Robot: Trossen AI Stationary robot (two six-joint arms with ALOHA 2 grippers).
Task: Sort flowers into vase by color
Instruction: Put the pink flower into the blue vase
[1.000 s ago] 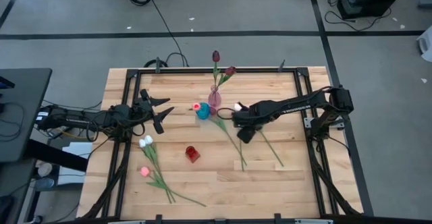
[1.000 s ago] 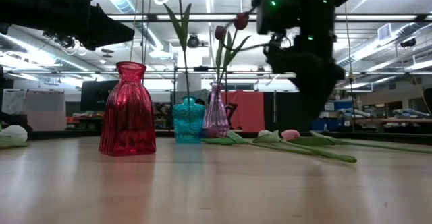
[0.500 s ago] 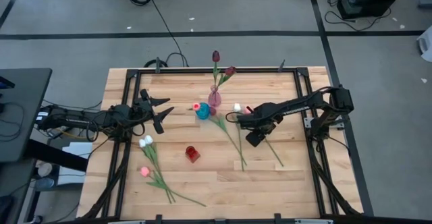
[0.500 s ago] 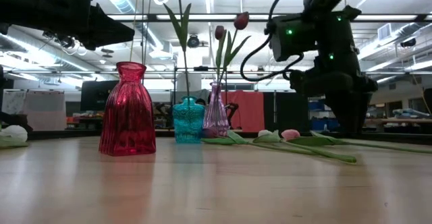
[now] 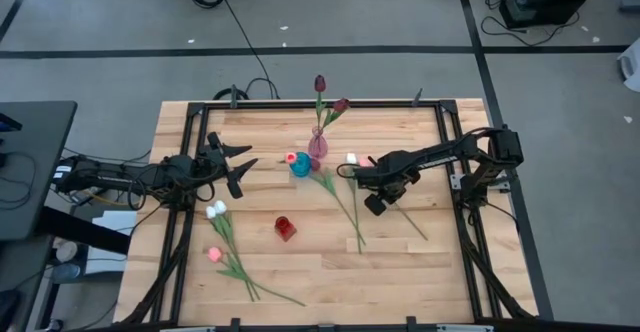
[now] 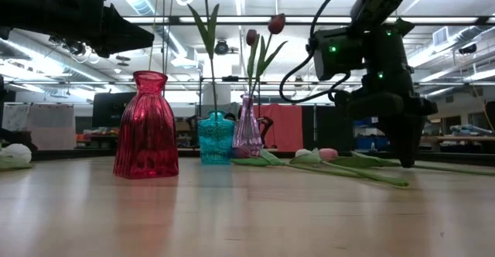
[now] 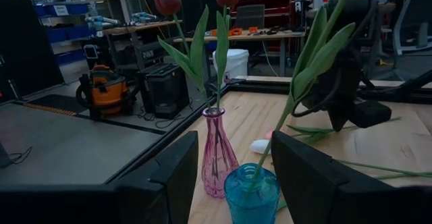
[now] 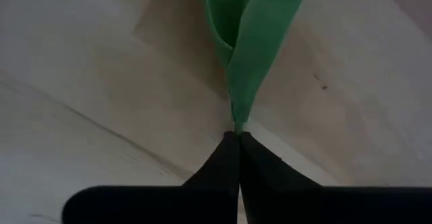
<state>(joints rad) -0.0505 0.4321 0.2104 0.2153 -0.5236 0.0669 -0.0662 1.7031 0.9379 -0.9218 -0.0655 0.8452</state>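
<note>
Tulips everywhere on the counter (image 5: 400, 272): two dark maroon ones (image 5: 320, 83) stand upright in the pink vase (image 5: 317, 146) at twelve o'clock, a pink tulip (image 5: 292, 158) sits in the teal vase (image 5: 300, 166) just beside it, and the red vase (image 5: 285, 228) at centre holds nothing. Loose white and pink stems (image 5: 232, 254) lie at seven o'clock. Over at three o'clock, the right gripper (image 5: 377, 200) is down on a pink tulip (image 5: 352, 159) lying flat, fingers pinched together on its green stem (image 8: 237, 116). Only the right wrist view shows that pinch, right at the leaf base. The left gripper (image 5: 243, 167) hovers at nine o'clock, fingers spread wide, holding nothing.
</note>
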